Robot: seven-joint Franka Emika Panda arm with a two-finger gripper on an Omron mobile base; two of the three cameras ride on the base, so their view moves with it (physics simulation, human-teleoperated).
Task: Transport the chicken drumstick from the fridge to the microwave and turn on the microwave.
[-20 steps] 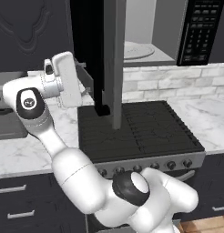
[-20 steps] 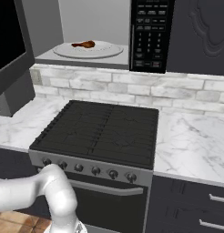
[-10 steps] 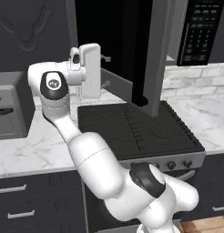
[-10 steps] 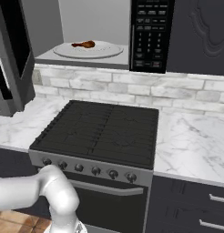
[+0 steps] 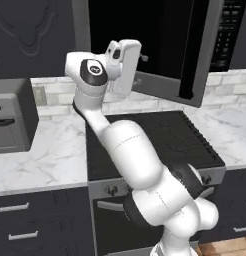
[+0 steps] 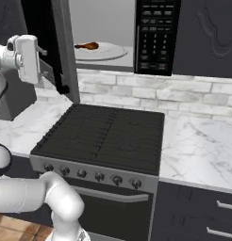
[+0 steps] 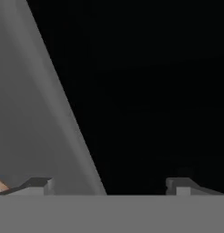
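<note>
The chicken drumstick [image 6: 88, 45] lies on the white round plate [image 6: 111, 52] inside the microwave [image 6: 153, 35]. The microwave's dark glass door [image 5: 162, 47] stands partly swung out over the stove. My gripper [image 5: 143, 58] is open and holds nothing. It sits just left of the door's outer face, at the door's height. In the right base view the gripper [image 6: 42, 61] is left of the door's edge [image 6: 66, 52]. The hand view shows both fingertips [image 7: 38, 184] wide apart against the dark door [image 7: 145, 91]. The fridge is out of view.
A black gas stove [image 5: 160, 135] sits below the microwave, with knobs along its front [image 6: 99, 176]. A grey toaster oven [image 5: 10, 120] stands on the marble counter [image 5: 50, 155] to the left. More counter [image 6: 198, 146] lies to the right, with dark drawers below.
The microwave door has swung rightward toward its opening. My hand has followed it to the right, staying open the whole time.
</note>
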